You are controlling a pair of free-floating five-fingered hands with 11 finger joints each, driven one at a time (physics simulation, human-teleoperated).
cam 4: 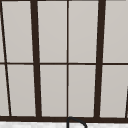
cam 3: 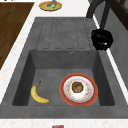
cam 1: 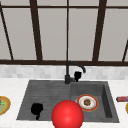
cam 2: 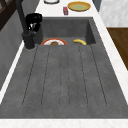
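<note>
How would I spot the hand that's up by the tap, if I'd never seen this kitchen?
Start at the dark grey sink under the window and follow its back edge to the black curved faucet. The right hand, a black floating shape, sits just right of the faucet's base, above the basin holding the red-rimmed plate and yellow banana.

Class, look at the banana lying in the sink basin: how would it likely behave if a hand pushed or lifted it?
The banana lies on its curved side on the flat basin floor, so a push would probably spin or rock it rather than roll it. It looks small beside the plate, so likely light. Its smooth skin may slip.
</note>
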